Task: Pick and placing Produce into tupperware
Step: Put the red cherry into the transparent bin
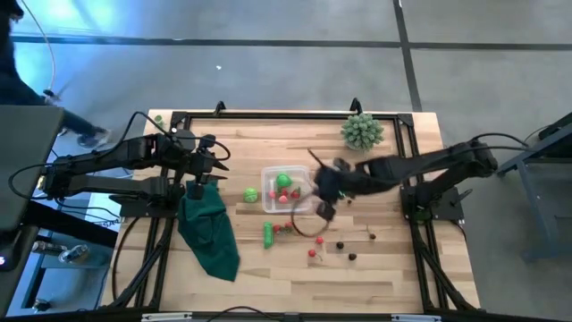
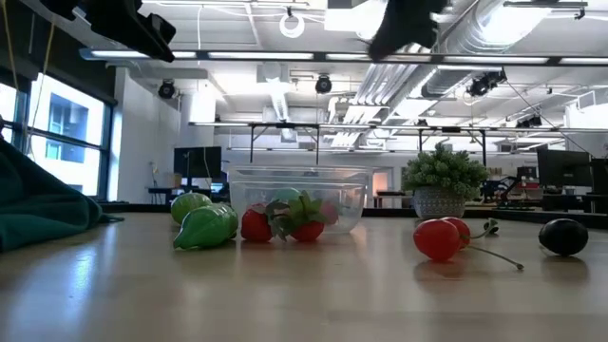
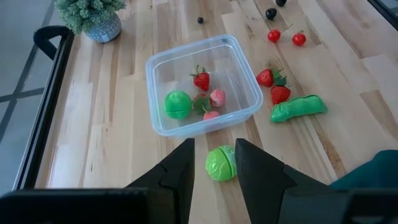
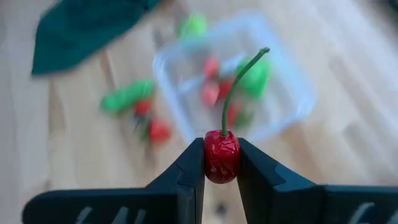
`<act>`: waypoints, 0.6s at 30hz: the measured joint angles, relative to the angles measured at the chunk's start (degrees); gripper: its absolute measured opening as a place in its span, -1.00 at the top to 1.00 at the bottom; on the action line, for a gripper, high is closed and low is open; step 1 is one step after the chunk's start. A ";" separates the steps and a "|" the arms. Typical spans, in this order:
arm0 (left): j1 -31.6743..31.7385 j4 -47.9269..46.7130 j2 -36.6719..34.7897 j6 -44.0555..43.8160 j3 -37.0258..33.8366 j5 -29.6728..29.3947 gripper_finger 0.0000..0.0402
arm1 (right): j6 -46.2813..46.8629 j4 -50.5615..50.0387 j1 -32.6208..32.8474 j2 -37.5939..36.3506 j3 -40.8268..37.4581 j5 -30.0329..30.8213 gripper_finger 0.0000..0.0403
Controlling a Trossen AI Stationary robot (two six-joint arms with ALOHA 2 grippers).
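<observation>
No readable writing or labels anywhere. Right gripper (image 4: 221, 163) is up above the table, just off the right side of the tupperware (image 1: 288, 190), jaws pinched narrow on a red cherry (image 4: 221, 155) with its green stem sticking up. Left gripper (image 3: 214, 163) hangs over the table's left part, jaws apart and holding nothing, with a round green toy (image 3: 221, 163) lying on the wood below between the fingers.

Tupperware sits mid-table; inside are a green ball (image 3: 178, 104), a strawberry (image 3: 201, 80) and pink pieces (image 3: 217, 97).

Loose produce lies on the near side of it: a green pepper-like piece (image 3: 297, 108), two strawberries (image 3: 272, 86), a pair of cherries (image 3: 286, 37), dark brown bits (image 1: 353, 256) nearer the front right.

Dark green cloth (image 1: 208, 229) is draped by the left edge under the left arm. Potted spiky plant (image 1: 362, 131) stands by the far edge, right of centre. Black frame rail (image 3: 46, 106) runs along the table edges. The front strip of the table is bare wood.
</observation>
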 joint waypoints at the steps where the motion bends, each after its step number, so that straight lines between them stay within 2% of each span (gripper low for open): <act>1: 0.00 -0.01 0.02 -0.01 0.00 0.01 0.47 | -1.23 0.20 -1.21 0.87 1.83 -0.21 0.72; 5: 0.00 -0.02 0.02 0.01 0.00 0.00 0.47 | -5.47 -0.12 -6.23 7.10 7.68 -3.78 0.72; 10: 0.00 0.00 0.00 0.00 0.00 0.00 0.47 | -9.06 -0.86 -11.18 18.57 13.29 -10.36 0.72; 18: 0.00 0.00 0.01 -0.01 0.00 0.00 0.47 | -9.37 -6.62 -13.90 33.14 21.78 -15.28 0.72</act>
